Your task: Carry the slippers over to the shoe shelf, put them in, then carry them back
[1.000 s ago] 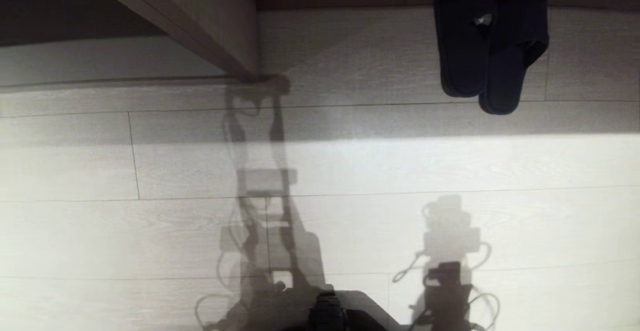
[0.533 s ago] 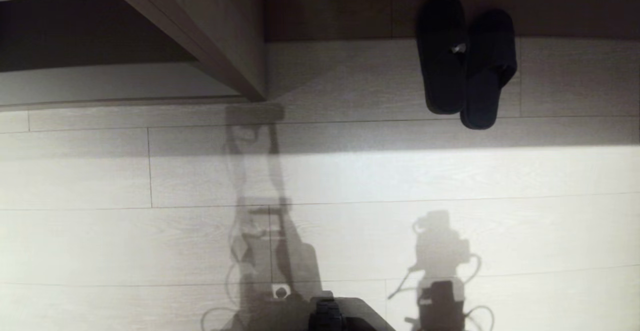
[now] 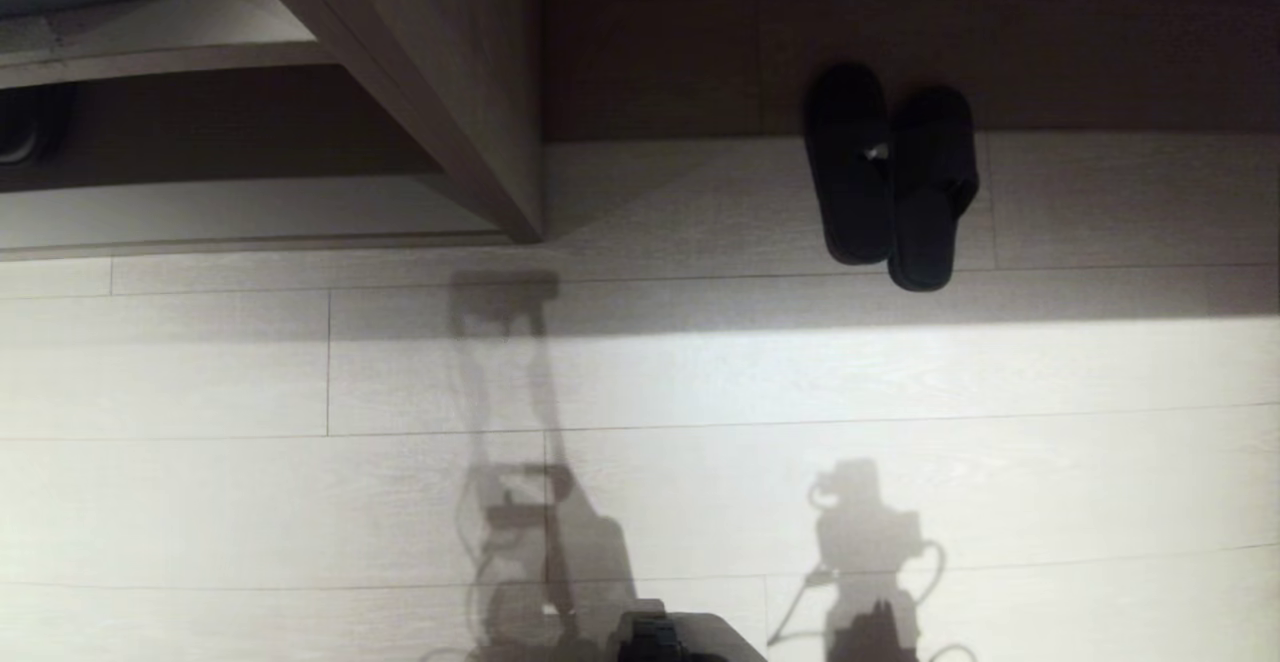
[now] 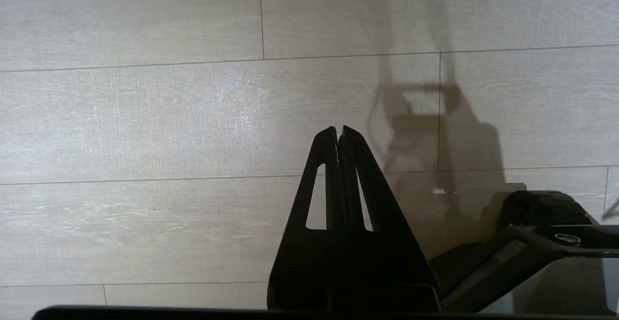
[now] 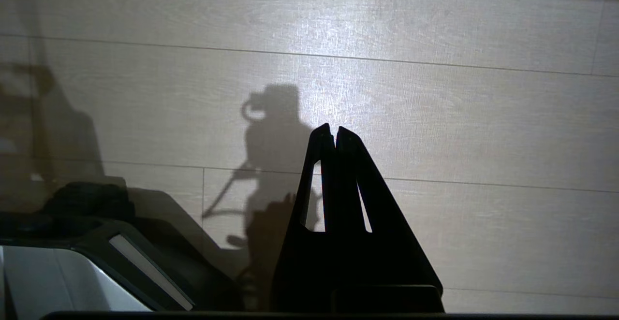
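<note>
Slippers (image 3: pixel 890 177) sit as a pair on the floor (image 3: pixel 640 382), toes at the dark wall base, right of the shelf (image 3: pixel 470 92) side panel. Both arms parked low — left gripper (image 4: pixel 338 129) and right gripper (image 5: pixel 333 127) pressed together, holding nothing. Step in hand looks like the approach: square the base to the pair, get close, open the right gripper before reaching — pinch both slippers at the touching inner edges so they lift together.

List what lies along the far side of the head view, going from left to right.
Low taupe wood-grain shoe shelf → its upright divider panel → pair of flat dark fabric slippers, side by side on the pale plank floor.
</note>
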### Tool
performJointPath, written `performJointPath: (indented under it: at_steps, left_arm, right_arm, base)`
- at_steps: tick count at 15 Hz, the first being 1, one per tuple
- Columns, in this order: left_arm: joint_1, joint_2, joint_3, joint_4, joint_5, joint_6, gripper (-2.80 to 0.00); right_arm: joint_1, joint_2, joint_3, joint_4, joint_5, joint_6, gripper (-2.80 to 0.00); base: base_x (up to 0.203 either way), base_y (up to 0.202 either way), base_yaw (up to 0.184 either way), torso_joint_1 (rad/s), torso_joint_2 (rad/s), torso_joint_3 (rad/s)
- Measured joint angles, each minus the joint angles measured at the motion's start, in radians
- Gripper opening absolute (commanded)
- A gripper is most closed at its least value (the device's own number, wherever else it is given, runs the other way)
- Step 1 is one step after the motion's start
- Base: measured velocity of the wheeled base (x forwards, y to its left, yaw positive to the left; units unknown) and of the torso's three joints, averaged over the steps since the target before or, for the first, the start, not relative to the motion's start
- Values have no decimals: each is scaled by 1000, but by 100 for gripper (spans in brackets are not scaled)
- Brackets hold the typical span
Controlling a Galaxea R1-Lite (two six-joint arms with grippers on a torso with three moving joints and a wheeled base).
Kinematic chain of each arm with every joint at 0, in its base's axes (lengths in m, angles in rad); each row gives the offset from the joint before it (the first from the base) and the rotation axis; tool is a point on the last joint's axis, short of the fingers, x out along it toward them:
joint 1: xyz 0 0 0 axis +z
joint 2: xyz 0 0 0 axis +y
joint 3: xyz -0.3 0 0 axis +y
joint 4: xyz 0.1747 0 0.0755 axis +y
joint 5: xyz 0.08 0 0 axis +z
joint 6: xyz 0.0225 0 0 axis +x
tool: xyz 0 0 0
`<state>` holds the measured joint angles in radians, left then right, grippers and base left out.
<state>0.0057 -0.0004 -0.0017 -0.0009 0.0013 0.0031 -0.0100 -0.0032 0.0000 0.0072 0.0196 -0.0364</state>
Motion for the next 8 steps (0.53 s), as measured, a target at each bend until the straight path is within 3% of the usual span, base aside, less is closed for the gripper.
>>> performJointPath:
  at_steps: [8]
  left_arm:
    - [0, 0, 0, 0, 0, 0, -280]
  right_arm:
    - [0, 1, 0, 0, 1, 0, -280]
  base:
    - [0, 0, 0, 2, 2, 204]
